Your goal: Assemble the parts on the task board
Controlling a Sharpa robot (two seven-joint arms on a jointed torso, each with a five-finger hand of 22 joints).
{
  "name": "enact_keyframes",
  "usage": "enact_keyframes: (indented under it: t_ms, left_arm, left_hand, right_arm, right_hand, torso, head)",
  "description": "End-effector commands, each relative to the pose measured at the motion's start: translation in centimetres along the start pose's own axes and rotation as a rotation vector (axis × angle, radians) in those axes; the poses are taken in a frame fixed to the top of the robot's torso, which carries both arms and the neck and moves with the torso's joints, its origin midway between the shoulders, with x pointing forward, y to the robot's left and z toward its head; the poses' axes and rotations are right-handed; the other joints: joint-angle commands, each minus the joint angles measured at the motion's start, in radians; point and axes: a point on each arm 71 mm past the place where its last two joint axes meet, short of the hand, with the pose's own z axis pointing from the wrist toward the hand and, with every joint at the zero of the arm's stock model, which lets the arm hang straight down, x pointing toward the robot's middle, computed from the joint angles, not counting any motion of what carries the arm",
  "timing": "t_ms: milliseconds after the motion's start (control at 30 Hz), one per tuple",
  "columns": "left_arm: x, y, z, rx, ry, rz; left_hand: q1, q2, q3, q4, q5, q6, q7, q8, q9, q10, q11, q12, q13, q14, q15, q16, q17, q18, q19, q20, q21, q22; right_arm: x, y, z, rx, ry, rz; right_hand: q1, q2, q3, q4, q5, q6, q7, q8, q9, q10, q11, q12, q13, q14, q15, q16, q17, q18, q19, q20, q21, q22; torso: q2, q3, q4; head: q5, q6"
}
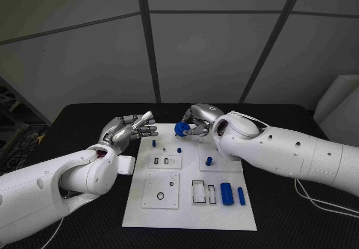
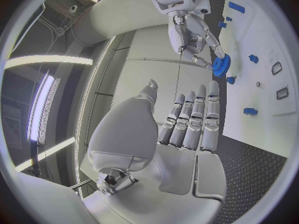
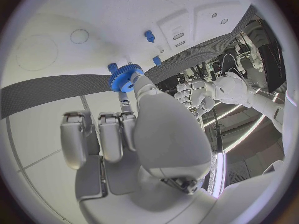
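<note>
Black table, white task board (image 1: pixel 191 218), right hand (image 1: pixel 196 124) pinching half-hidden blue gear (image 1: pixel 182 129), left hand (image 1: pixel 128 129) spread, empty.

Head view's pretty dim and flat, with soft shadows under the arms on the matte black table (image 1: pixel 299 223). The flat white task board (image 1: pixel 191 207) is the brightest spot. Both wrist views are fisheye, so straight edges bend, and long ceiling light strips (image 2: pixel 44 109) glare.
</note>
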Motion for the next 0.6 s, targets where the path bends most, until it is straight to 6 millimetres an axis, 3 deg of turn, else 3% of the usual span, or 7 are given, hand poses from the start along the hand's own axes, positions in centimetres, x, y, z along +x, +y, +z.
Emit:
enact_keyframes:
  t_ms: [33,600]
  left_arm:
    - [0.2,-0.1,0.0,0.007,0.016,-0.004]
    - [0.4,-0.1,0.2,0.005,0.020,-0.006]
  left_hand:
    - [-0.001,0.007,0.001,-0.007,-0.002,0.002,0.016,-0.006,-0.002,-0.004,0.006,-0.004,-0.001,-0.003,0.000,-0.005,0.001,-0.012,-0.008,-0.001,-0.005,-0.002]
    - [0.000,0.007,0.001,-0.008,-0.002,0.001,0.016,-0.007,-0.002,-0.004,0.006,-0.004,-0.001,-0.004,0.001,-0.006,0.002,-0.012,-0.008,-0.001,-0.005,-0.002]
  right_arm:
    - [0.3,0.4,0.5,-0.014,-0.004,-0.030]
    - [2.7,1.3,2.1,-0.010,0.057,-0.044]
  right_hand:
    - [-0.002,0.007,0.006,0.002,0.003,0.008,-0.002,0.006,0.002,0.046,-0.007,0.004,0.184,0.090,-0.009,0.002,0.197,-0.015,0.107,-0.008,0.006,0.263]
    - [-0.007,0.005,0.010,0.002,0.002,0.005,-0.001,0.001,0.001,0.045,-0.006,0.002,0.182,0.090,-0.008,0.002,0.196,-0.015,0.107,-0.008,0.006,0.263]
  torso:
    - [0.000,0.0008,0.0005]
    - [0.000,0.0015,-0.0015]
  head:
    - [0.001,-0.001]
    - [0.011,-0.006]
